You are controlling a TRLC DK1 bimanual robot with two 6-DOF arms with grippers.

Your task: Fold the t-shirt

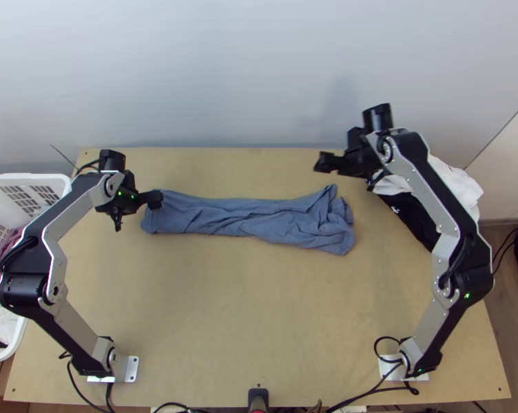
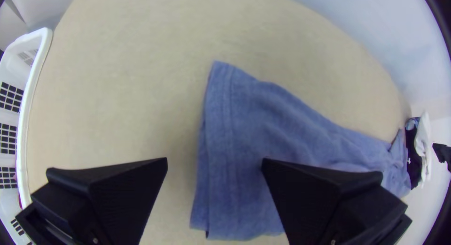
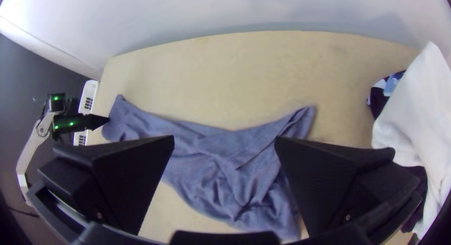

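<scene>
T-shirt [image 1: 249, 217] lies in a long, wrinkled strip across the worktop [image 1: 224, 310], more bunched towards its right end. The left tool [image 1: 156, 199] is at the strip's left end, its fingers spread apart; the right tool [image 1: 326, 163], also wide open, is near the bunched end.

The t-shirt [image 1: 245, 217] is matt blue cloth, roughened by creases. Under it, the table [image 1: 259, 310] looks like smooth, matt wood. Left of the t-shirt, the basket [image 1: 25, 177] is smooth plastic; right of the t-shirt, the white garment [image 3: 423, 123] is matt cloth.
</scene>
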